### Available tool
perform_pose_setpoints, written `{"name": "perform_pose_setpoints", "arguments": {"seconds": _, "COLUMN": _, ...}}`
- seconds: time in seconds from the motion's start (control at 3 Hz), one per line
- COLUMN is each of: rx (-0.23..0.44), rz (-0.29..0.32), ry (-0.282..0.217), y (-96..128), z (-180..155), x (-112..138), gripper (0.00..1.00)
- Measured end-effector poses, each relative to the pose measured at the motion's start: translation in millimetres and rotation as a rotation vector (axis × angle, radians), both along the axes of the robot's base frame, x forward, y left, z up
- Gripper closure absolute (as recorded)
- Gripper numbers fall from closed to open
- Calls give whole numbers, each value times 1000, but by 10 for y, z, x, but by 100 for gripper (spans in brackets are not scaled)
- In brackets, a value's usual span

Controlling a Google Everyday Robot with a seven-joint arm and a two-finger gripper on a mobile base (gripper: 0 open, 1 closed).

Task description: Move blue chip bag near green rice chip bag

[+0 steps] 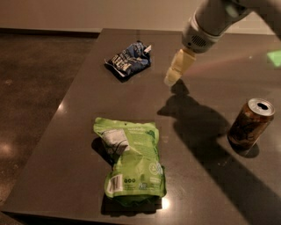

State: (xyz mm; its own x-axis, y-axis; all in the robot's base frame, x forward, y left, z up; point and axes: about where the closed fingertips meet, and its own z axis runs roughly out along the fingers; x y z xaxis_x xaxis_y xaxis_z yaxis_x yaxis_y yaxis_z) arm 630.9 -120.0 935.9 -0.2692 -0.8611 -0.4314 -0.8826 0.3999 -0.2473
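Blue bag (pixel 128 60) near tool (pixel 171 79), green pouch (pixel 134 169) seemingly flat

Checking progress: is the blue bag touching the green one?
No: blue chip bag lies apart from green rice chip bag; gripper hovers near the former.

A dark glossy table (pixel 74 110) stands on speckled brown floor (pixel 30 79) before a pale wall (pixel 88 13).

High camera looks down over table (pixel 66 145), gripper (pixel 172 78) upper right
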Motion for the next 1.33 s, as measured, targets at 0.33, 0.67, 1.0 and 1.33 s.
{"name": "perform_pose_setpoints", "arguments": {"seconds": 0.33, "rx": 14, "rz": -36, "ry": 23, "y": 170, "z": -170, "x": 402, "gripper": 0}}
{"name": "perform_pose_setpoints", "arguments": {"seconds": 0.67, "rx": 45, "rz": -69, "ry": 52, "y": 404, "z": -327, "x": 714, "gripper": 0}}
{"name": "perform_pose_setpoints", "arguments": {"seconds": 1.0, "rx": 70, "rz": -107, "ry": 72, "y": 667, "z": -463, "x": 899, "gripper": 0}}
{"name": "perform_pose_setpoints", "arguments": {"seconds": 1.33, "rx": 119, "rz": -164, "ry": 65, "y": 899, "z": -570, "x": 981, "gripper": 0}}
